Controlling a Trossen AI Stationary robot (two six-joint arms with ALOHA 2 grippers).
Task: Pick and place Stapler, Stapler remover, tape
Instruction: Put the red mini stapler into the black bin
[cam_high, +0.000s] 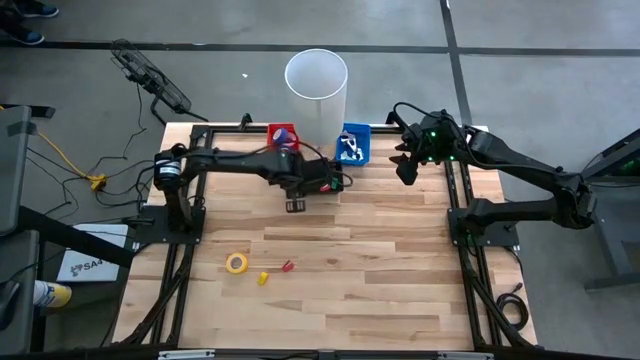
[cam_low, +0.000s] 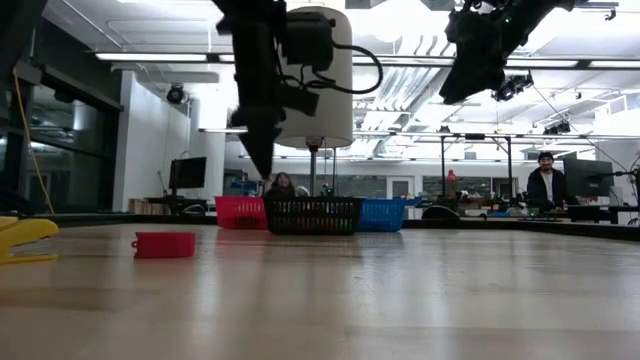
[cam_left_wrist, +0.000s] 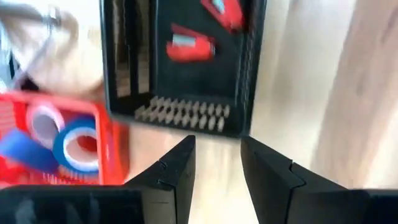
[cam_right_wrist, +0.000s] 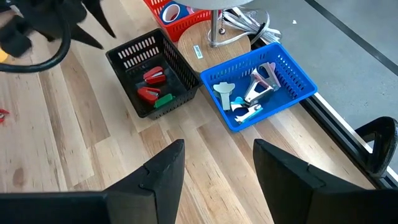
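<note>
My left gripper (cam_high: 296, 206) (cam_left_wrist: 217, 140) hangs open above the table, just on the near side of the black basket (cam_left_wrist: 186, 68). That basket holds red staplers (cam_left_wrist: 189, 48). Beside it, the red basket (cam_left_wrist: 109, 162) holds blue tape rolls (cam_left_wrist: 74, 144). The blue basket (cam_right_wrist: 258, 84) holds stapler removers (cam_right_wrist: 262, 81). On the bare table nearer the front lie a yellow tape roll (cam_high: 236, 263), a small yellow stapler and a small red object (cam_high: 287, 267). My right gripper (cam_high: 405, 172) (cam_right_wrist: 217, 146) waits open, high up by the blue basket.
A tall white cylinder (cam_high: 316, 85) on a stand rises behind the baskets at the far edge. Black frame rails (cam_high: 180, 260) run along the table's left and right sides. People stand in the room beyond the table (cam_low: 545, 185).
</note>
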